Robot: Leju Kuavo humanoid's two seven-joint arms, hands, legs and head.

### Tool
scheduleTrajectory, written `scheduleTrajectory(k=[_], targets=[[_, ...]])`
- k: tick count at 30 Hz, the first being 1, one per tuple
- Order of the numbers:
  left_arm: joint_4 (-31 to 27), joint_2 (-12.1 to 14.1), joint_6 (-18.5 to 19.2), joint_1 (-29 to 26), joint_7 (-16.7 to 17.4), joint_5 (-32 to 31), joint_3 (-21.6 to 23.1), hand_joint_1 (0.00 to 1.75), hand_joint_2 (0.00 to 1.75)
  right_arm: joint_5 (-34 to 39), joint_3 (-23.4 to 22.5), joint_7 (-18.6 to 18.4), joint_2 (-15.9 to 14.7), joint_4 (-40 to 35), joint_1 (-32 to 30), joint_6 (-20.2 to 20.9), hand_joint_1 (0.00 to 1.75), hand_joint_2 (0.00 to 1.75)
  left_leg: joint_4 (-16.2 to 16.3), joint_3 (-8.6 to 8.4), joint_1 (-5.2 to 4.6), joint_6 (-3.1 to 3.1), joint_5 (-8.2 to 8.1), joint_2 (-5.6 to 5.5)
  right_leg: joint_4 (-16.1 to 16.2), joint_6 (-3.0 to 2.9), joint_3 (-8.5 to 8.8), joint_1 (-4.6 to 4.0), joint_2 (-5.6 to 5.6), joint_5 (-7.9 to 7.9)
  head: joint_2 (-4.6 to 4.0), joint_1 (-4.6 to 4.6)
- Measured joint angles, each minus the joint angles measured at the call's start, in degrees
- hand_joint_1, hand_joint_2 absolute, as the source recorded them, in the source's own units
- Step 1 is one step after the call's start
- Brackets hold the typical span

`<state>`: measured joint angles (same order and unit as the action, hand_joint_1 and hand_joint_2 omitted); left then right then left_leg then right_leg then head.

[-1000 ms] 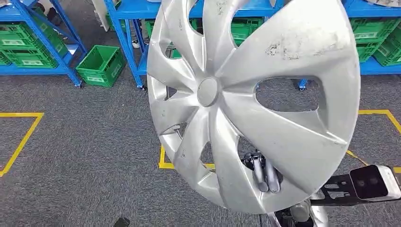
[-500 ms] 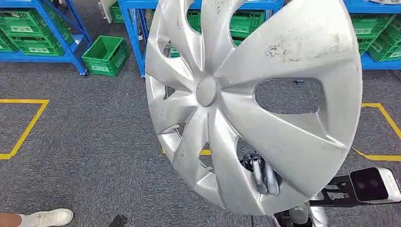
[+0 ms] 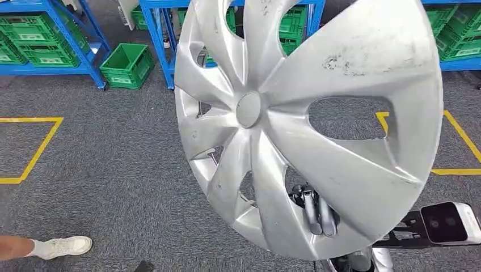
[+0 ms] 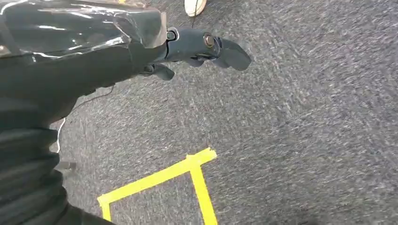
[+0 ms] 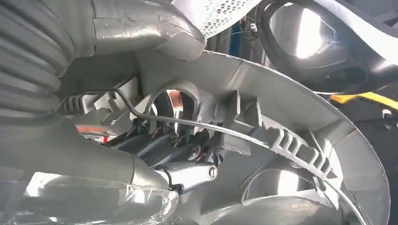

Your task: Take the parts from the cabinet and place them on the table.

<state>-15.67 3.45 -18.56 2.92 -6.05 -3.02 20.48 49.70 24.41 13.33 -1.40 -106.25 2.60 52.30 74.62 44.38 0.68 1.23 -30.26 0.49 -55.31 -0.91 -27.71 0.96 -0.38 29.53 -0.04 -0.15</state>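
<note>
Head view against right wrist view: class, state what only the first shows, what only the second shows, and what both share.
Only the head view shows the hubcap's silver spoked face with its centre cap, the blue racks with green crates, and a person's white shoe. Only the right wrist view shows the hubcap's ribbed back with its wire ring. Both show the right hand holding the hubcap through an opening, and yellow floor tape.

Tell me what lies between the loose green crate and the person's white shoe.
Bare grey carpet, in the head view, between green crate and white shoe.
</note>
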Motion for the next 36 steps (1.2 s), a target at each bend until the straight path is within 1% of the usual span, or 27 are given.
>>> scheduleTrajectory(k=[1,2,3,4,5,9,10,11,13,14,15,16,17,19,20,21,22,24,25,27,29,30,31,32,34,35,36], targets=[[0.0,-0.04,0.0,-0.04,0.02,0.0,-0.09,0.0,1.75,0.0,0.0,-0.02,0.0,0.02,-0.12,0.0,1.75,1.75,-0.3,-1.1,0.0,-0.1,1.03,-0.02,-0.1,0.09,-0.11,-0.06,0.04,-0.31,0.0,0.02],[0.0,-0.02,0.0,-0.04,0.02,0.0,-0.2,0.0,1.75,0.0,0.0,-0.02,0.0,0.02,-0.23,0.0,1.75,1.75,-3.27,-3.52,0.0,-0.33,2.34,-0.02,-0.17,0.24,-0.44,-0.1,0.08,-0.4,0.0,0.0],[0.0,-0.02,-0.02,-0.03,0.02,0.0,-0.24,0.0,1.75,0.0,0.0,-0.02,0.0,0.02,-0.24,0.0,1.75,1.75,-8.13,-6.94,-0.07,-0.73,3.95,-0.15,-0.29,0.45,-0.52,-0.23,0.14,-0.55,0.0,-0.02],[0.0,0.04,-0.06,0.0,0.02,0.0,-0.26,0.0,1.75,0.0,0.0,-0.02,0.02,0.02,-0.21,0.0,1.75,1.75,-14.02,-10.93,-0.18,-1.51,5.43,-0.52,-0.29,0.5,-0.45,-0.31,0.14,-0.58,0.0,0.0],[0.0,0.35,-0.09,0.05,0.02,0.0,-0.33,0.0,1.75,0.0,0.0,-0.02,0.07,0.02,-0.2,0.0,1.75,1.75,-17.03,-13.05,-0.34,-2.5,3.79,-0.91,-0.25,0.74,-0.78,-0.21,0.05,-0.71,0.0,0.17],[0.0,0.44,-0.11,-0.13,0.04,0.0,-0.63,0.0,1.75,0.0,0.0,-0.04,0.44,-0.04,0.07,0.04,1.75,1.75,-18.69,-12.9,-1.26,-3.36,4.39,-0.68,-0.04,2.04,-1.35,-0.12,0.03,-1.5,0.0,-0.02],[-0.02,0.33,-0.11,-0.1,0.04,0.0,-0.7,0.0,1.75,-0.02,-0.02,-0.04,0.46,-0.07,0.07,0.04,1.75,1.75,-20.05,-13.46,-0.37,-3.79,5.23,-0.42,-0.63,1.98,-1.79,-0.16,0.02,-0.87,0.0,0.09],[-0.02,0.15,-0.11,0.06,0.02,-0.04,-0.7,0.0,1.75,0.0,0.0,-0.04,0.44,-0.07,0.16,0.04,1.75,1.75,-20.5,-13.55,-0.59,-3.96,5.48,-0.34,-2.29,1.98,-2.69,-0.2,0.14,0.1,0.0,0.15],[-0.02,0.07,-0.11,0.12,0.02,-0.07,-0.72,0.0,1.75,-0.02,0.0,-0.07,0.39,-0.07,0.24,0.07,1.75,1.75,-20.43,-12.94,-0.59,-4.19,5.68,-0.29,-11.07,1.54,-7.09,0.05,0.2,3.94,0.0,0.2],[-0.02,-0.04,-0.09,0.06,0.02,-0.09,-0.72,0.0,1.75,-0.04,0.02,-0.09,0.35,-0.07,0.11,0.09,1.75,1.75,-20.37,-12.68,-0.61,-4.19,5.78,-0.25,-15.96,1.63,-9.51,0.13,0.2,5.58,0.0,0.17],[-0.02,-0.09,-0.09,0.06,0.02,-0.11,-0.72,0.0,1.75,-0.13,0.02,-0.18,0.29,-0.07,0.03,0.11,1.75,1.75,-20.26,-12.43,-0.6,-4.12,5.89,-0.22,-18.84,2.04,-10.95,0.16,0.2,6.11,0.0,0.2],[-0.02,-0.15,-0.09,0.06,0.02,-0.2,-0.72,0.0,1.75,-0.17,0.0,-0.26,0.2,-0.07,0.0,0.11,1.75,1.75,-20.06,-12.24,-0.55,-4.05,5.93,-0.2,-18.86,2.6,-11.02,0.32,0.2,5.65,0.0,0.2],[-0.02,-0.28,-0.11,0.06,0.02,-0.41,-0.72,0.0,1.75,-0.26,-0.02,-0.35,0.15,-0.07,0.0,0.15,1.75,1.75,-19.76,-12.09,-0.5,-4.0,5.92,-0.2,-15.63,3.52,-9.36,0.58,0.18,3.93,0.0,0.2],[-0.04,-0.5,-0.09,0.07,0.04,-0.52,-0.72,0.0,1.75,-0.37,-0.07,-0.42,0.15,-0.07,0.03,0.22,1.75,1.75,-18.69,-11.67,-0.32,-3.48,5.58,-0.11,-4.86,5.0,-3.99,1.04,-0.45,-0.29,0.0,0.22],[-0.04,-0.44,-0.11,0.08,0.02,-0.52,-0.72,0.0,1.75,-0.39,-0.07,-0.42,0.15,-0.07,0.12,0.28,1.75,1.75,-17.78,-11.18,-0.57,-3.02,5.26,-0.01,-2.0,4.68,-3.03,1.03,-1.73,-0.4,0.0,0.22],[-0.04,-0.33,-0.09,0.07,0.04,-0.59,-0.74,0.0,1.75,-0.42,-0.07,-0.42,0.17,-0.13,0.0,0.48,1.75,1.75,-17.11,-10.77,-0.71,-2.59,4.98,0.05,-2.15,3.7,-3.29,0.77,-0.59,-0.76,0.0,0.07],[-0.04,-0.33,-0.09,0.0,0.04,-0.66,-0.74,0.0,1.75,-0.42,-0.07,-0.44,0.15,-0.13,-0.02,0.66,1.75,1.75,-17.16,-10.7,-0.67,-2.31,5.1,0.22,-2.31,3.07,-3.5,0.54,-0.36,-0.77,0.0,0.11],[-0.04,-0.39,-0.07,-0.06,0.07,-0.79,-0.72,0.0,1.75,-0.44,-0.13,-0.44,0.15,-0.13,-0.02,0.85,1.75,1.75,-17.27,-10.66,-0.28,-1.79,5.4,0.67,-2.27,2.24,-3.69,0.28,0.15,-1.23,0.0,0.13],[-0.04,-0.39,-0.07,-0.04,0.09,-0.87,-0.72,0.0,1.75,-0.44,-0.2,-0.44,0.17,-0.13,-0.01,0.92,1.75,1.75,-16.93,-10.33,-0.03,-1.53,5.03,0.68,-2.05,1.66,-3.38,0.86,0.44,-1.61,0.0,0.13],[-0.07,-0.37,-0.07,-0.03,0.13,-0.94,-0.72,0.0,1.75,-0.44,-0.22,-0.44,0.22,-0.15,-0.02,1.01,1.75,1.75,-12.6,-8.92,0.06,-0.91,1.26,0.12,-2.1,1.08,-3.62,0.82,0.85,-1.98,0.0,0.04],[-0.07,-0.33,-0.07,-0.05,0.22,-0.94,-0.72,0.0,1.75,-0.44,-0.24,-0.44,0.2,-0.13,-0.07,1.03,1.75,1.75,-3.15,-5.09,0.07,-0.44,-3.35,-0.01,-2.16,0.89,-3.94,0.65,1.42,-2.14,0.0,0.07],[-0.07,-0.33,-0.07,-0.06,0.3,-1.11,-0.72,0.0,1.75,-0.46,-0.26,-0.44,0.18,-0.13,-0.16,1.05,1.75,1.75,0.34,-3.63,0.09,-0.41,-4.36,-0.01,-2.18,0.86,-4.04,0.52,1.69,-2.2,0.0,0.07],[-0.07,-0.35,-0.07,-0.07,0.37,-1.25,-0.72,0.0,1.75,-0.55,-0.28,-0.46,0.17,-0.11,-0.24,1.05,1.75,1.75,0.91,-3.51,0.09,-0.54,-3.87,-0.01,-2.19,0.74,-4.06,0.41,2.09,-2.28,0.0,0.07],[-0.09,-0.33,-0.07,-0.06,0.48,-1.38,-0.72,0.0,1.75,-0.66,-0.31,-0.5,0.17,-0.09,-0.24,1.07,1.75,1.75,-1.36,-4.71,0.08,-0.82,-2.11,-0.15,-2.19,0.77,-4.04,0.32,2.53,-2.3,0.0,0.07],[-0.22,-0.28,-0.07,-0.06,0.72,-1.84,-0.74,0.0,1.75,-0.76,-0.37,-0.52,0.17,-0.11,-0.23,1.09,1.75,1.75,-10.81,-9.47,0.01,-1.76,2.79,-1.42,-2.18,0.89,-3.89,0.11,3.52,-2.38,0.0,0.07],[-0.26,-0.02,-0.04,-0.06,0.79,-1.97,-0.74,0.0,1.75,-0.79,-0.37,-0.5,0.2,-0.13,-0.24,1.09,1.75,1.75,-15.44,-11.54,-0.05,-2.63,4.18,-4.25,-2.12,0.98,-3.96,0.47,3.93,-2.43,0.0,0.11],[-0.26,0.11,0.09,-0.15,0.87,-2.23,-0.72,0.0,1.75,-0.85,-0.42,-0.5,0.15,-0.18,-0.14,1.09,1.75,1.75,-15.95,-12.02,0.11,-3.06,3.67,-5.66,-2.18,1.47,-4.45,0.06,4.28,-2.74,0.0,0.35]])
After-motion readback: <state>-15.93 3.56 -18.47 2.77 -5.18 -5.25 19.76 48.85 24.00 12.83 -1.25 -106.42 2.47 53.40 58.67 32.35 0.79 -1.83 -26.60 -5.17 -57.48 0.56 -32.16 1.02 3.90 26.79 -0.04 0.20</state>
